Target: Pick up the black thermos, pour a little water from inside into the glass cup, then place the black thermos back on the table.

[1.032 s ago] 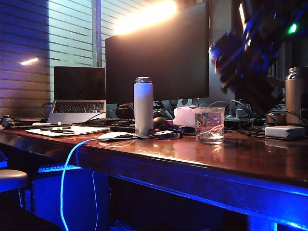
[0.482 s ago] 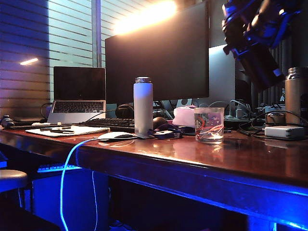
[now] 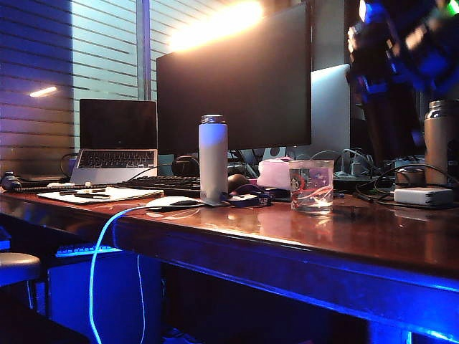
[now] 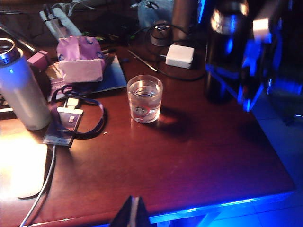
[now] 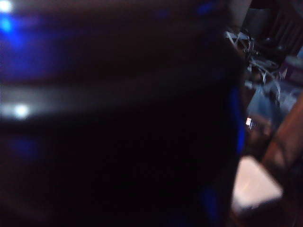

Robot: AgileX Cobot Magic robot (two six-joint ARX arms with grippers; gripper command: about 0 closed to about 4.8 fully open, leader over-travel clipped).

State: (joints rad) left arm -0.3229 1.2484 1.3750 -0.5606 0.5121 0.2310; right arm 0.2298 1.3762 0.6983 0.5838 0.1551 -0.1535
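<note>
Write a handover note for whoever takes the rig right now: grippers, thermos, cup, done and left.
Left gripper: jaws look closed, empty, above the table's front edge, short of the glass cup.
Right gripper: closed around the black thermos, upright at the back right of the table beside the cup; cannot tell if its base touches the table.
Done: the cup holds a little water, so the pour looks finished.
Left: set the thermos down, release, back the right arm away.
</note>
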